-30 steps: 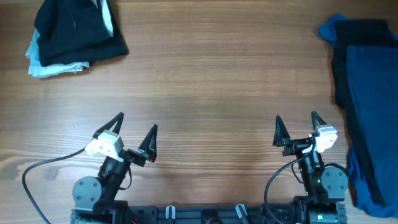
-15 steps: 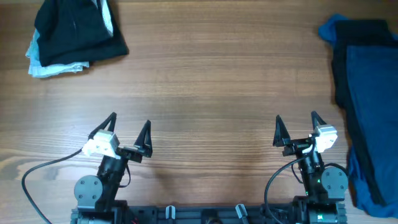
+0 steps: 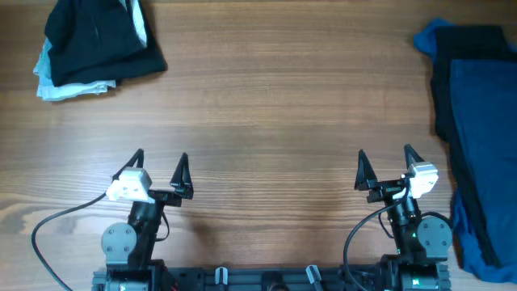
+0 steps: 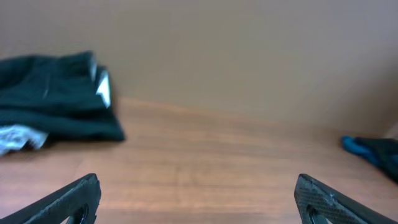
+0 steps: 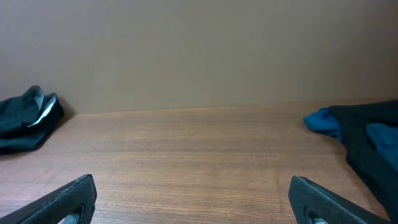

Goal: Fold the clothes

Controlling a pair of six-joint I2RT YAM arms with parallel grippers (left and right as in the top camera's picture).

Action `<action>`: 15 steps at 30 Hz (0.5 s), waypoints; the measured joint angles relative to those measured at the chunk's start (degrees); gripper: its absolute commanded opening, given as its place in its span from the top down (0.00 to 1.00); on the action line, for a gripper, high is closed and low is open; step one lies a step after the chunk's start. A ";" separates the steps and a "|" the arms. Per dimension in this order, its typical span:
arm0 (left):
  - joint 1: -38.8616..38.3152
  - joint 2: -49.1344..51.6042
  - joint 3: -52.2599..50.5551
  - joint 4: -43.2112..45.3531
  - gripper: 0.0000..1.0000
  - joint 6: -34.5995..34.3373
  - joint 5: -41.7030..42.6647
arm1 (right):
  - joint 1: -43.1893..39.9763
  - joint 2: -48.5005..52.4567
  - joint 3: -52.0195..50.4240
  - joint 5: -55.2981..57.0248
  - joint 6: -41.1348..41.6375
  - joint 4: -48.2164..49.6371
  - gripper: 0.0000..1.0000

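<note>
A folded pile of dark and light-blue clothes [image 3: 93,44] lies at the table's far left; it also shows in the left wrist view [image 4: 56,99] and the right wrist view [image 5: 28,118]. A loose heap of blue and dark clothes [image 3: 477,129] lies along the right edge, and shows in the right wrist view [image 5: 364,140] and the left wrist view [image 4: 373,152]. My left gripper [image 3: 159,163] is open and empty near the front edge [image 4: 199,199]. My right gripper [image 3: 385,162] is open and empty near the front edge [image 5: 193,199].
The wooden table [image 3: 275,105] stretches between the two piles. The arm bases and cables sit at the front edge. A plain wall stands behind the table in both wrist views.
My left gripper has turned and shifted a little to the left, and now points straight away from the front edge. The right arm and both clothes piles have not moved.
</note>
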 measured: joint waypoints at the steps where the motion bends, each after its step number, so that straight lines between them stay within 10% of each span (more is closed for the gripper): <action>1: 0.39 0.00 -0.04 -0.63 0.00 0.00 -0.20 | 0.00 0.00 0.00 0.00 0.00 -0.02 0.00; 15: 2.12 0.00 -0.07 -3.30 0.00 0.00 -0.76 | 0.00 0.00 0.00 0.02 0.00 -0.02 0.00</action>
